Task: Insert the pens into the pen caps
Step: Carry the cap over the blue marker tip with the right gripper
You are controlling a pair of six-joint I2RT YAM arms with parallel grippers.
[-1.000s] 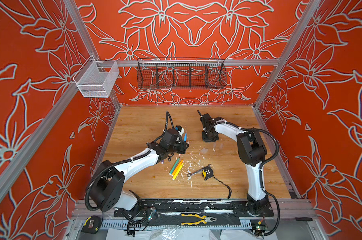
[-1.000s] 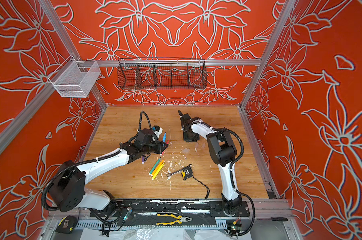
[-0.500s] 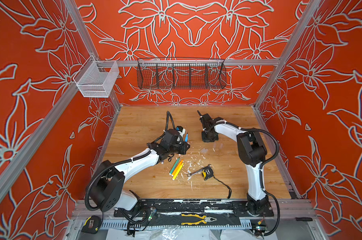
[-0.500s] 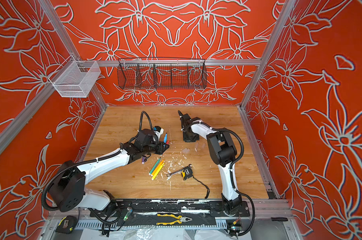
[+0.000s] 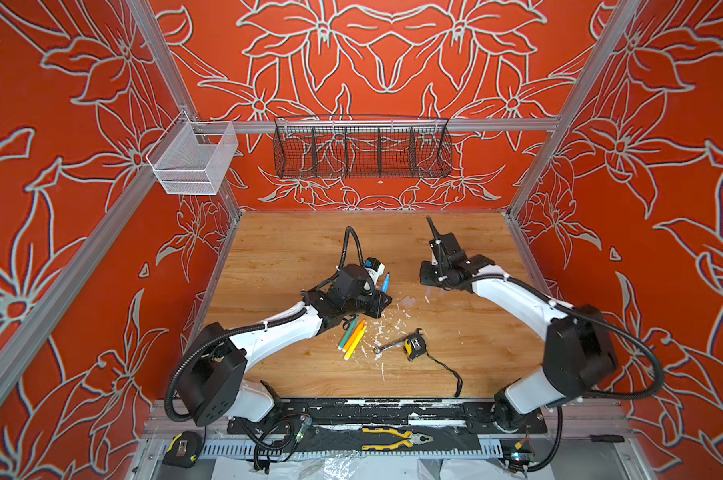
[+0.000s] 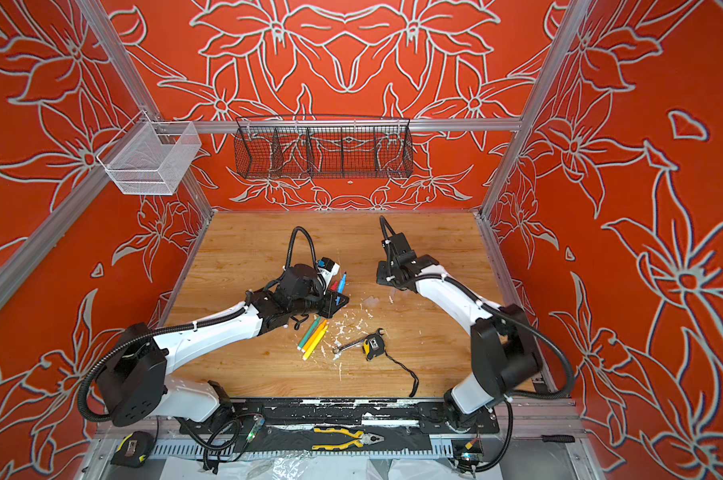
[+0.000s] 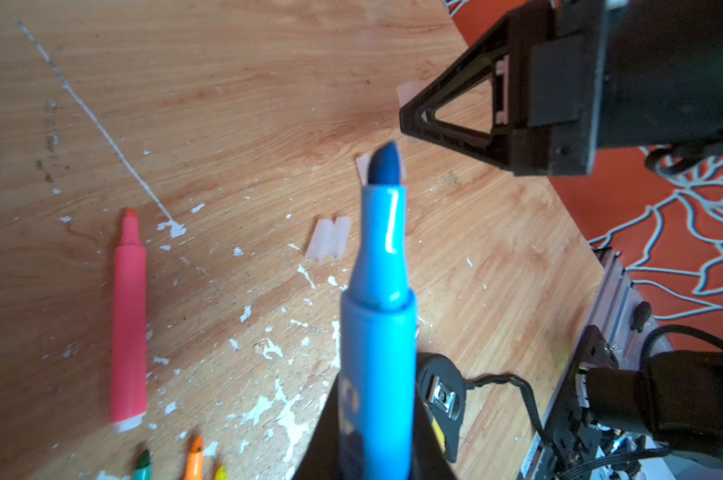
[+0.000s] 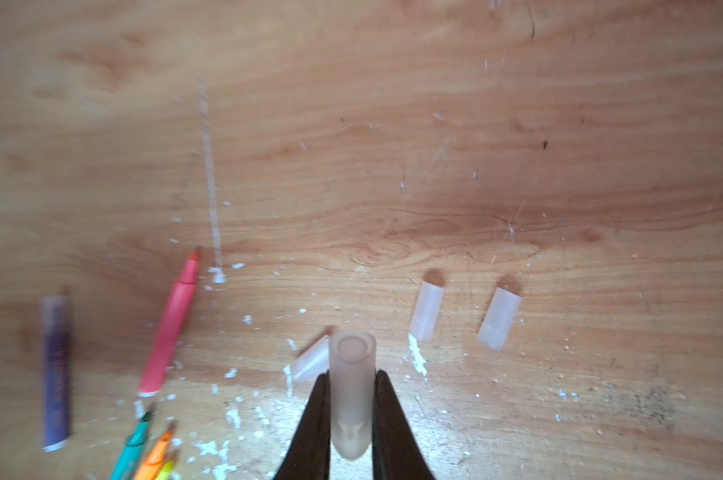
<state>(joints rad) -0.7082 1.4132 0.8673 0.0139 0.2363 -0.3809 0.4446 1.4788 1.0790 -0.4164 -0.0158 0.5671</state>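
Left gripper: The left gripper (image 7: 376,436) is clamped tight on a blue felt-tip pen (image 7: 378,324), whose dark bare tip points away from the jaws. In both top views the pen sits just below the middle of the frame.
Right gripper: The right gripper (image 8: 351,384) is closed on a translucent whitish plastic cap (image 8: 351,365), whose open mouth faces away from the jaws. In a top view this gripper hangs right of centre.
Gap: Held pen and held cap are apart above the wooden tabletop (image 5: 289,249).
Loose caps: Two clear loose caps (image 8: 426,309) lie flat near each other, not touching. A third lies just behind the held cap, partly hidden by it.
Pens on the table: A pink pen (image 7: 129,316) lies flat and uncapped. A green pen (image 5: 348,333), an orange pen (image 5: 354,336) and a yellow pen (image 5: 356,347) lie bunched below centre, beside the left arm's wrist. A blurred barrel that looks like a purple pen (image 8: 55,374) lies apart from the pink one.
Other items: A silver wrench (image 5: 393,344) lies just beside a yellow-and-black tape measure (image 5: 411,345), right of the bunch. White flecks (image 7: 268,347) dot the wood around them.
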